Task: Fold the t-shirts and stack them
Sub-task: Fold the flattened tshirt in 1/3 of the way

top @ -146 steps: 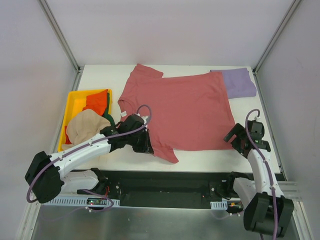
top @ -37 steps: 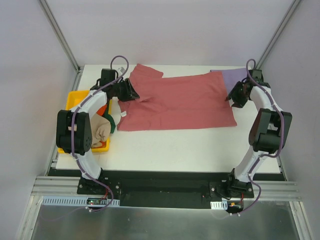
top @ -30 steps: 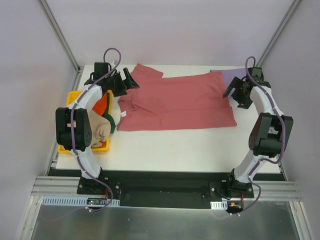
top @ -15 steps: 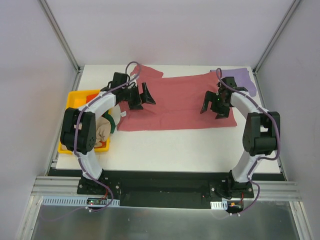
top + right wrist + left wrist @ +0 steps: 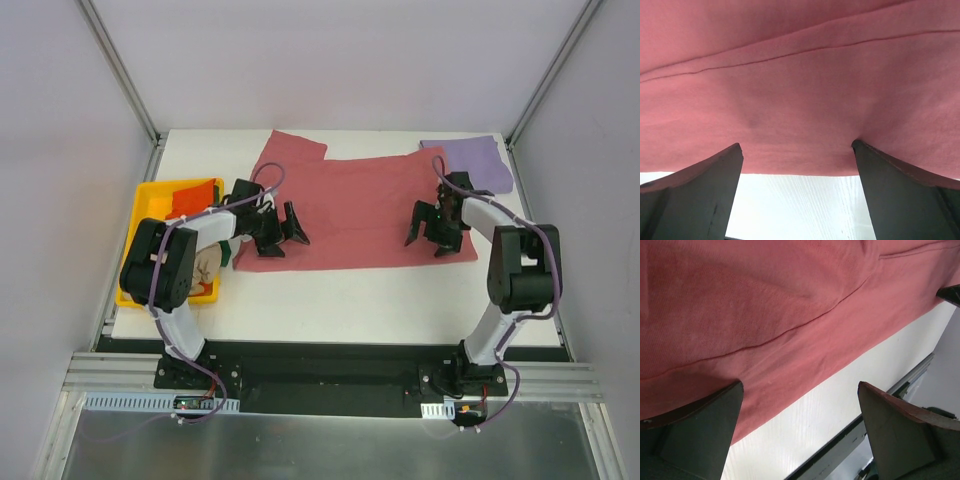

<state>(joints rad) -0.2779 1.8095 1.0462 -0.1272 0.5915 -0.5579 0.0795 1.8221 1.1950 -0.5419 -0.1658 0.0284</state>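
Note:
The dusty red t-shirt (image 5: 355,205) lies flat on the white table, folded into a wide band, with one sleeve sticking out at the far left. My left gripper (image 5: 298,226) presses open on its near-left part; the left wrist view shows red cloth (image 5: 765,305) and the near hem between the spread fingers (image 5: 695,435). My right gripper (image 5: 428,242) presses open on the cloth by the near-right hem, and red cloth (image 5: 800,75) fills the right wrist view. Neither holds anything. A folded lavender t-shirt (image 5: 472,162) lies at the far right corner. Orange (image 5: 195,196), beige (image 5: 206,266) and dark green (image 5: 228,256) t-shirts sit in the bin.
The yellow plastic bin (image 5: 150,212) stands at the table's left edge, next to the left arm. Bare white table (image 5: 350,300) runs between the shirt's hem and the black front rail. Grey walls and metal posts close in the back and sides.
Both open grippers have come from the shirt's far corners towards the near hem, the left one moving right and the right one moving left. The red shirt has stayed folded.

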